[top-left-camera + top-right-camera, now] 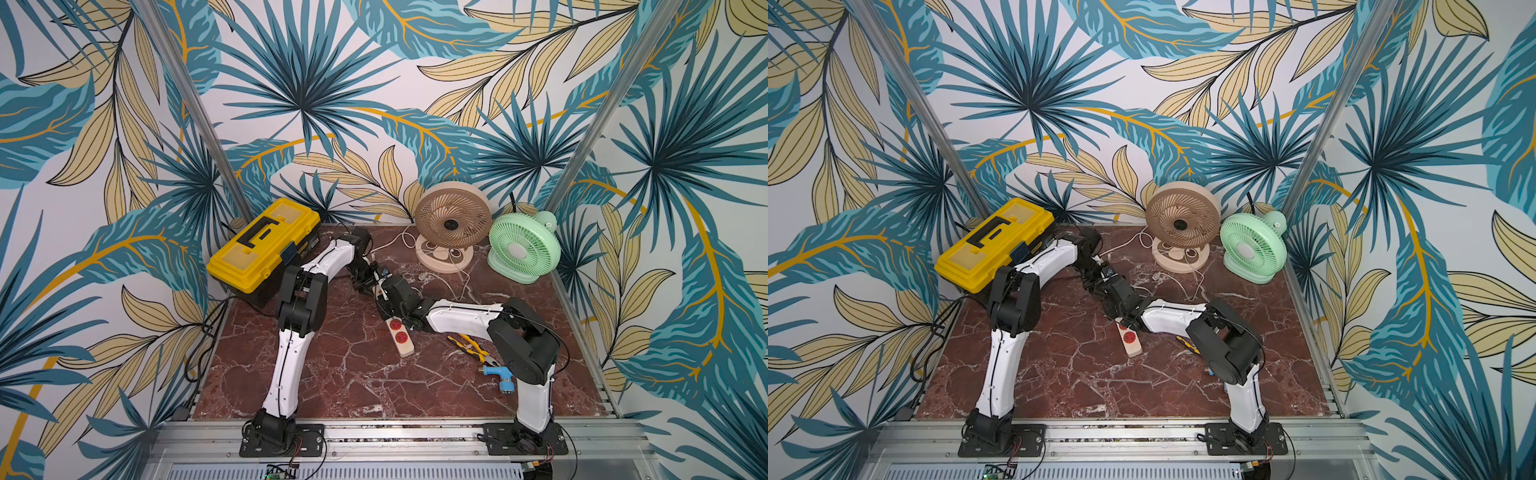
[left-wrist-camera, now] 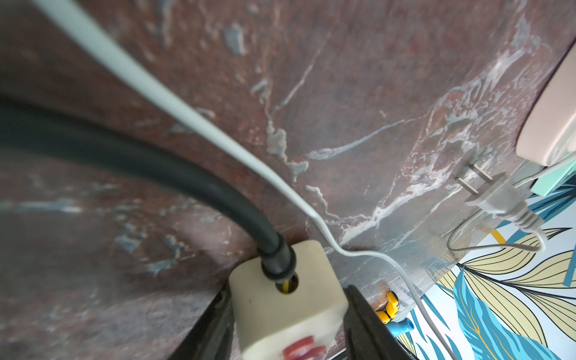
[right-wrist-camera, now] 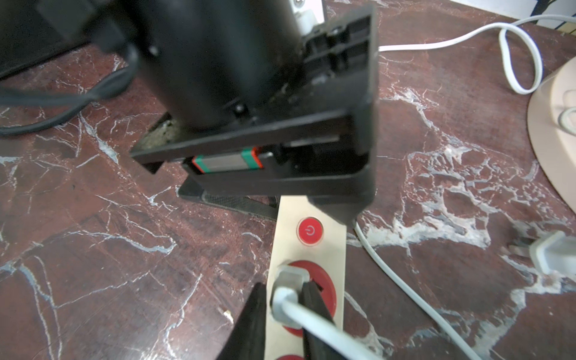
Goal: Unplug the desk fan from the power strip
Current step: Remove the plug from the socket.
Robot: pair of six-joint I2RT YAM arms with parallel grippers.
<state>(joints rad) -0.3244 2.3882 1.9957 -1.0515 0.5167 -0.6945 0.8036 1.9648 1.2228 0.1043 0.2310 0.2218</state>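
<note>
Right gripper point(image 3: 285, 308) has its two black fingers squeezed onto the white plug point(image 3: 288, 279), one on each side. That plug sits in the red socket right next to the round red button point(image 3: 309, 231) on the power strip point(image 3: 280, 237). Left gripper point(image 2: 286, 324) is clamped across the far end of the strip, the end where the thick black cord point(image 2: 124, 149) goes in. The strip itself lies about mid-counter, running near to far, and two free red sockets show at its near end in both top views. A white cable point(image 3: 327, 330) runs off the gripped plug.

Just right of the strip, a loose plug point(image 2: 489, 199) lies on the red marble counter point(image 1: 353, 374) with its prongs bare. Far right there's a beige fan point(image 1: 453, 224) and a green fan point(image 1: 523, 245) side by side by the wall. Can't tell which one the gripped plug belongs to. Yellow toolbox point(image 1: 266, 245) is far left, and yellow pliers point(image 1: 473, 347) and a blue tool point(image 1: 500, 374) are near right by the right arm.
</note>
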